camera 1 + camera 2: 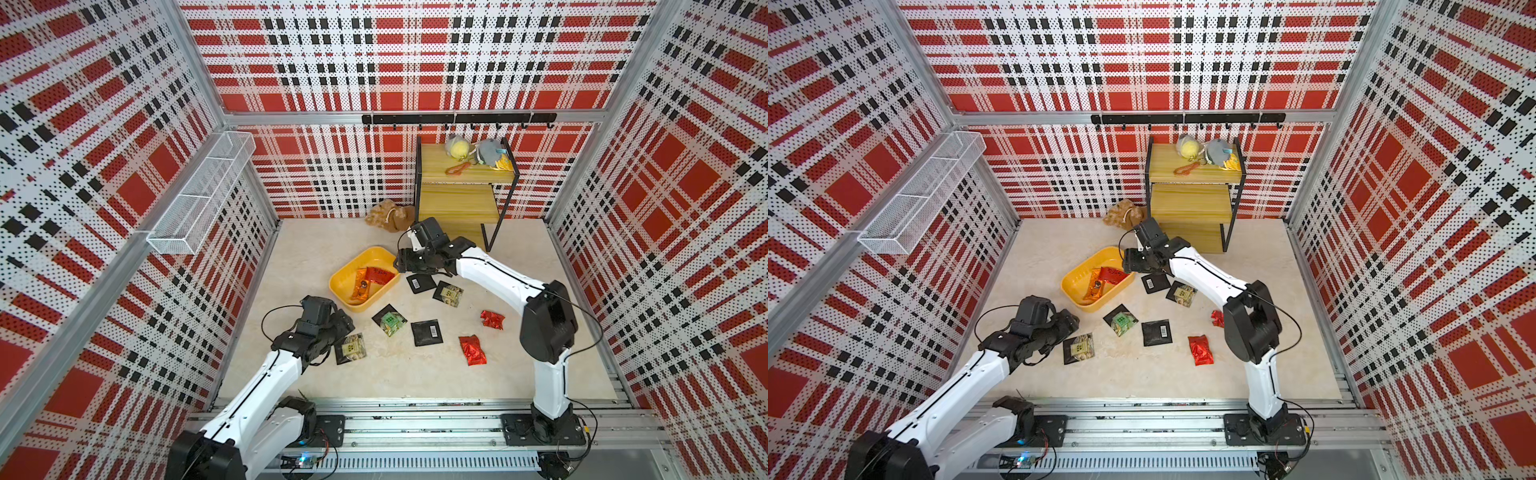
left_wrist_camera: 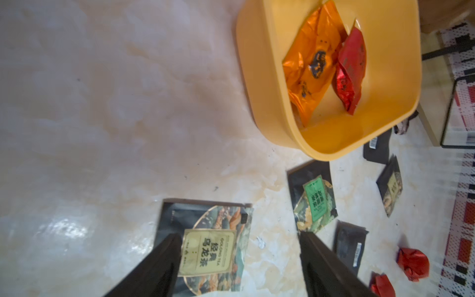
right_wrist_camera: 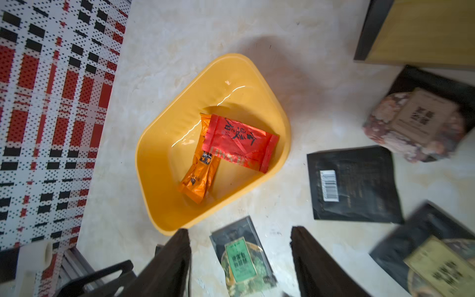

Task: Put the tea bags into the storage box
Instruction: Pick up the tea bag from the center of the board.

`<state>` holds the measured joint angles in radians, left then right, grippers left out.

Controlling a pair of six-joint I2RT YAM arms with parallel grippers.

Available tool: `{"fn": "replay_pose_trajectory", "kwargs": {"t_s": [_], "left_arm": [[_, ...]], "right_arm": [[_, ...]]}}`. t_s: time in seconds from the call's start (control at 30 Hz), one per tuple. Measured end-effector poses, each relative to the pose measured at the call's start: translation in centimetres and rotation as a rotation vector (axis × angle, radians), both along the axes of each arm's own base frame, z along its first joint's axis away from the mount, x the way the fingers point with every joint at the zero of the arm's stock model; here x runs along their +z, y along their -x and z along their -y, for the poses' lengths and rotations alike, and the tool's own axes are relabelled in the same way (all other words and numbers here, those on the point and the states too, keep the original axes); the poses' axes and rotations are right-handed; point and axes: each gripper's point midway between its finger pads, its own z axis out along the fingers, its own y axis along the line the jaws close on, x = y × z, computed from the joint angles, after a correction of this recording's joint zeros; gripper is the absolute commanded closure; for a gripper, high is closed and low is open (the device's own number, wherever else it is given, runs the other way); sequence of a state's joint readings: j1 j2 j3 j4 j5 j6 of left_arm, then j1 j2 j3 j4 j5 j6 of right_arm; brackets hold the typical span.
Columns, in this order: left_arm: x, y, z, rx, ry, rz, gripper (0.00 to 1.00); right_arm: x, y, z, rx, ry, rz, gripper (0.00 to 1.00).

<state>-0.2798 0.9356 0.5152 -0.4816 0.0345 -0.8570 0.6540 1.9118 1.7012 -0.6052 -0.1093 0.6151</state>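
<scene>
Tea bags [image 1: 427, 332], small flat foil sachets, mostly lie loose on the pale tabletop [image 1: 395, 374]. Nearest me, the left gripper [image 2: 240, 235] stands open over a black windowed sachet [image 2: 210, 246], placed, I judge, for a pinch. Beyond, the shallow yellow plastic storage box [image 1: 349, 270] holds one orange sachet [image 1: 360, 286] and one red sachet [image 1: 380, 275]; the right gripper [image 3: 239, 230] hangs open, empty, at its far corner.
</scene>
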Motion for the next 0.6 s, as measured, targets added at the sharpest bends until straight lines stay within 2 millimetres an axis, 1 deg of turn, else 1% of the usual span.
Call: {"fn": "replay_pose_trajectory", "kwargs": {"t_s": [0.07,0.13,0.17,0.23,0.3,0.37,0.4,0.47,0.53,0.6], "left_arm": [[0.2,0.1,0.7,-0.019,0.01,0.009,0.22],[0.3,0.3,1.3,-0.039,0.012,0.011,0.22],[0.3,0.4,1.7,-0.052,0.012,0.01,0.22],[0.2,0.5,2.3,-0.072,0.008,0.009,0.22],[-0.1,0.7,2.8,-0.09,0.003,0.003,0.23],[-0.4,0.8,3.1,-0.101,-0.003,-0.008,0.23],[-0.5,0.9,3.2,-0.103,-0.006,-0.013,0.23],[-0.7,0.9,3.2,-0.095,-0.009,-0.016,0.24],[-1.0,1.1,2.9,-0.072,-0.006,-0.014,0.24],[-1.6,1.7,2.2,-0.038,-0.004,-0.015,0.24]], "right_arm": [[1.3,1.0,2.3,-0.041,0.008,0.021,0.29],[1.7,2.0,5.2,-0.092,0.026,0.025,0.29],[1.6,2.5,7.0,-0.127,0.039,0.025,0.28],[1.1,3.3,10.8,-0.204,0.074,0.011,0.26],[0.3,4.2,14.5,-0.279,0.122,-0.006,0.26],[-0.6,5.0,17.2,-0.333,0.159,-0.027,0.27],[-1.2,5.5,18.1,-0.346,0.171,-0.04,0.27],[-2.3,6.4,19.0,-0.357,0.189,-0.068,0.27],[-3.2,6.8,19.3,-0.355,0.199,-0.088,0.27],[-3.5,7.0,19.2,-0.351,0.201,-0.098,0.27]]}}
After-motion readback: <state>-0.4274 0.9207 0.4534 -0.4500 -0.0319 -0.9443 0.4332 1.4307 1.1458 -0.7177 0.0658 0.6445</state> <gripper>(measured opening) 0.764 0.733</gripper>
